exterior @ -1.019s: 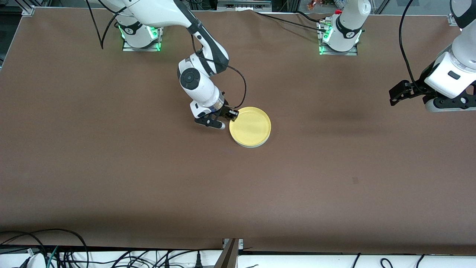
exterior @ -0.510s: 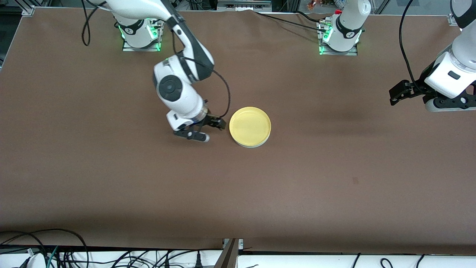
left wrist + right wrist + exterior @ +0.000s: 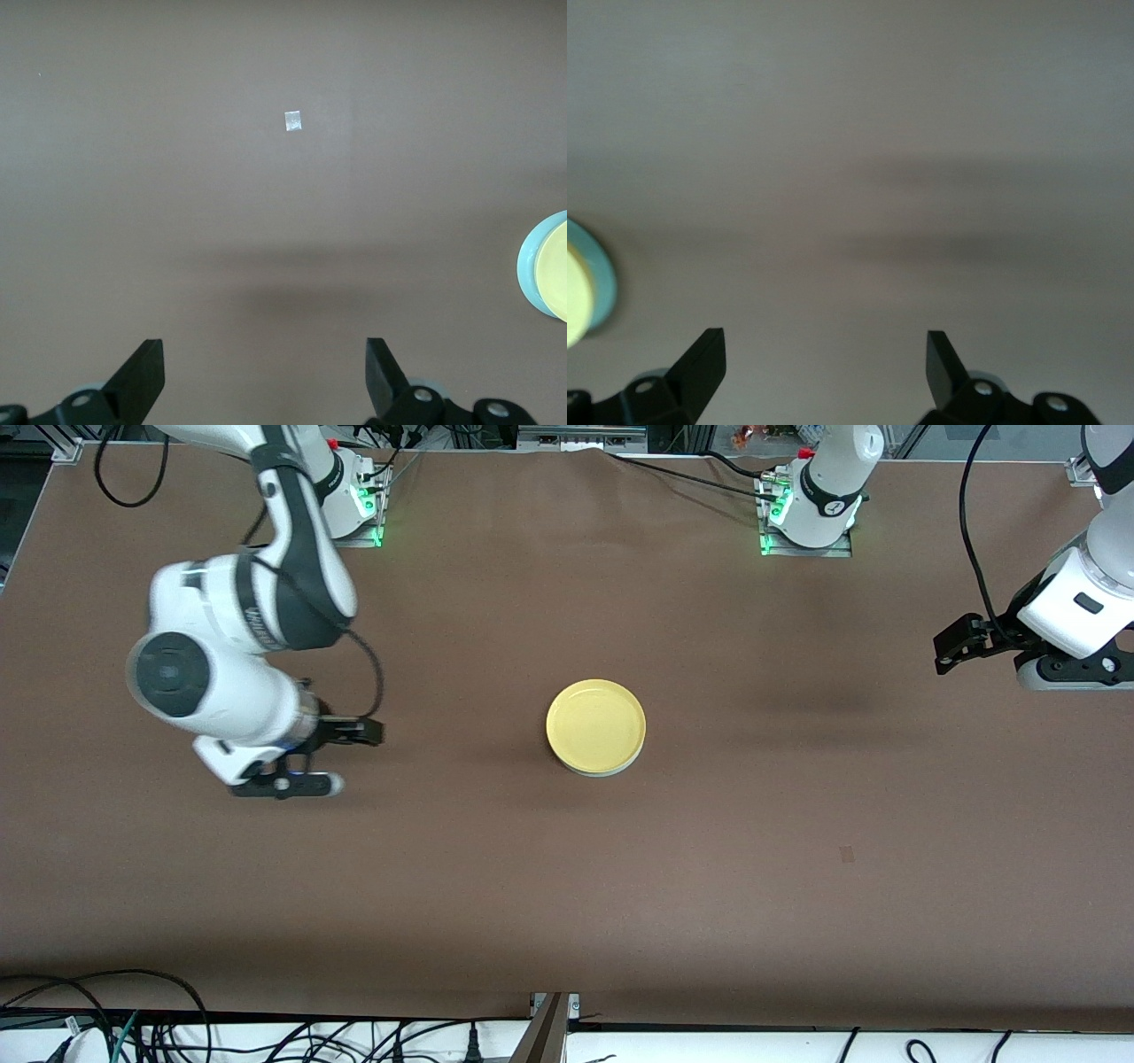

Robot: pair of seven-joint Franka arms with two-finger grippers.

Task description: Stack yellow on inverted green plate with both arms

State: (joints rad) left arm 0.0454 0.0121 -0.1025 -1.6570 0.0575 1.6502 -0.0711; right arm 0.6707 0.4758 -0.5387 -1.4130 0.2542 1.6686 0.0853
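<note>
The yellow plate point(image 3: 595, 724) lies rim-up on the inverted green plate, of which only a pale edge point(image 3: 605, 772) shows beneath it, mid-table. The stack also shows at the edge of the left wrist view, yellow point(image 3: 559, 282) on green point(image 3: 530, 270), and of the right wrist view, yellow point(image 3: 574, 305) on green point(image 3: 599, 276). My right gripper point(image 3: 353, 757) is open and empty, over bare table well away from the stack toward the right arm's end; its jaws point(image 3: 824, 359) stand wide apart. My left gripper point(image 3: 979, 669) is open and empty, waiting over the left arm's end of the table point(image 3: 266, 367).
The brown table top point(image 3: 567, 886) carries a small pale square mark point(image 3: 846, 855), also in the left wrist view point(image 3: 292, 122). The arm bases point(image 3: 806, 531) stand along the table edge farthest from the front camera. Cables point(image 3: 177, 1027) lie off the near edge.
My right gripper has drawn back from the yellow plate's rim toward the right arm's end of the table, open and empty. The stacked plates stay put. The left arm has barely moved.
</note>
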